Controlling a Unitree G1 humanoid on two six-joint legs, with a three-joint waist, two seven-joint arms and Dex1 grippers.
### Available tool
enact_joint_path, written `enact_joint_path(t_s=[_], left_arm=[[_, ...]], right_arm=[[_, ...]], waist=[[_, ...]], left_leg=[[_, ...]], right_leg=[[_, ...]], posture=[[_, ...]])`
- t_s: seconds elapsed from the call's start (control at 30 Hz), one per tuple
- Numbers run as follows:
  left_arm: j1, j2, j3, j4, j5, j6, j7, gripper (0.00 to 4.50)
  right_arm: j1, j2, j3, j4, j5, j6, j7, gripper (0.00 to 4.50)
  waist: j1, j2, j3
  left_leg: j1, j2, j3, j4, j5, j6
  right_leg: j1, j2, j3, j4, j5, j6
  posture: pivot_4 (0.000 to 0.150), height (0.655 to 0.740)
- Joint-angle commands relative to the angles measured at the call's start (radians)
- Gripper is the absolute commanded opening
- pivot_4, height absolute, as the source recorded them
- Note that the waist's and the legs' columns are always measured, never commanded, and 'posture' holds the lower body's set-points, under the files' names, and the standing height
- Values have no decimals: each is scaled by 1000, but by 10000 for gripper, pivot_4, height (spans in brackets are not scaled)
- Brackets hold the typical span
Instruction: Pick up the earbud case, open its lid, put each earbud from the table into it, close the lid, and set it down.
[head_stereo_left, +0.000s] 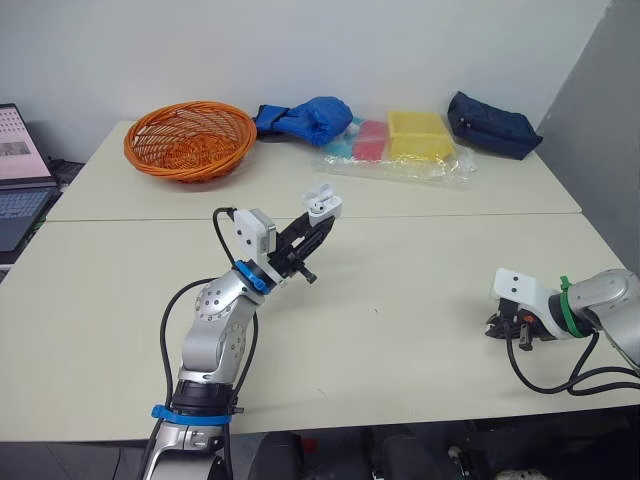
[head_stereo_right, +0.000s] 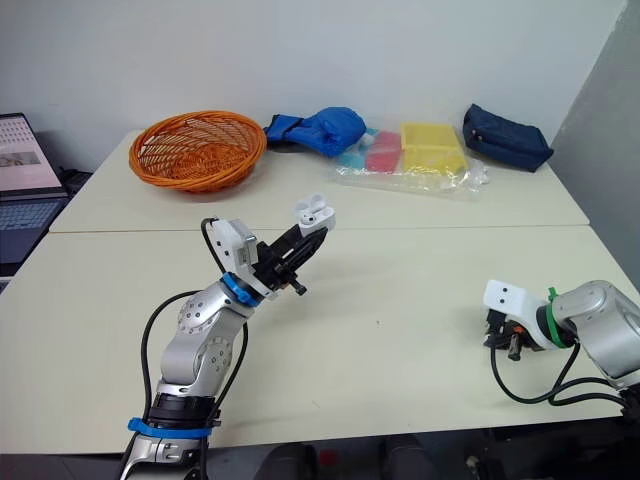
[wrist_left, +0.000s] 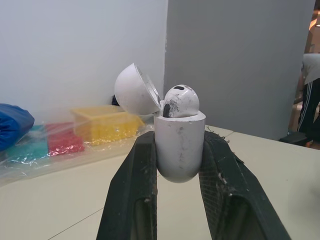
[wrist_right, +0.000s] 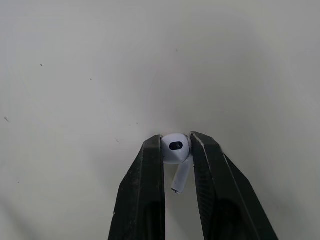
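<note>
One earbud (wrist_left: 181, 101) already sits in the earbud case (wrist_left: 179, 155), its rounded head poking out of the open top, while the lid (wrist_left: 135, 90) is tipped back on its hinge. The left tool (wrist_left: 179, 142) pinches the white case upright between its two black fingers and holds it raised above the middle of the tabletop (head_stereo_left: 400, 300), a little toward the left edge. A second earbud (wrist_right: 175, 149) is pinched by its head between the fingers of the right tool (wrist_right: 176, 144), stem pointing back toward the wrist, low over the tabletop near the right edge and toward the front right corner; whether it touches the surface cannot be told. Along the far edge, well apart from both tools, stand an orange wicker basket (head_stereo_left: 188, 138) near the far left corner, a blue bundle (head_stereo_left: 305, 118) beside it, a clear plastic bag of coloured boxes (head_stereo_left: 420, 135), and a dark navy pouch (head_stereo_left: 492, 124) by the far right corner. Beyond the left edge sits an open laptop (head_stereo_left: 20, 175).
</note>
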Motion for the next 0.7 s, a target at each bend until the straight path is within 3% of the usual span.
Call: enact_joint_path(t_s=[0.03, 0.1, 0.2, 0.33, 0.47, 0.7], left_arm=[[-22, 7, -3, -30, 0, -19, -5, 7497], [-26, 8, -2, -29, -1, -17, -5, 7497], [-38, 11, 1, -19, -3, -18, -7, 7497], [-64, 5, 0, -6, -9, -17, -7, 7497], [-79, 5, -1, -5, -25, -3, -19, 7497], [-126, 18, -3, 21, -46, 18, -62, 7497]], right_arm=[[7, 3, -8, 1, 5, 9, 10, 4075], [7, 6, -20, -6, 22, 13, 16, 4075], [-77, 119, -99, -101, 193, 44, 52, 4075], [-316, 467, -316, -141, 381, 211, -254, 4075], [-461, 667, -461, -209, 515, 280, -461, 4075], [-468, 801, -436, -267, 535, 200, -607, 4075]], waist=[[0, 0, 0], [0, 0, 0], [-6, 0, 0], [-27, 2, 2], [-12, 3, 2], [4, 4, 2]], left_leg=[[0, 0, 0, 0, 0, 0], [0, 0, 0, 0, 0, 0], [0, 0, 0, 0, 0, 0], [0, 1, -2, 0, 0, 0], [-7, 2, -2, 0, 0, 0], [-18, 0, 0, 1, 0, 0]], right_leg=[[0, 0, 0, 0, 0, 0], [0, 0, 0, 0, 0, 0], [0, 1, 0, 0, 0, 0], [-4, 4, 2, 4, 5, 5], [-7, 4, -2, 3, 6, 4], [-13, -1, -4, -1, 6, 3]], posture=[[1500, 7400], [1500, 7400], [1500, 7400], [1500, 7400], [1500, 7400], [1500, 7400]])
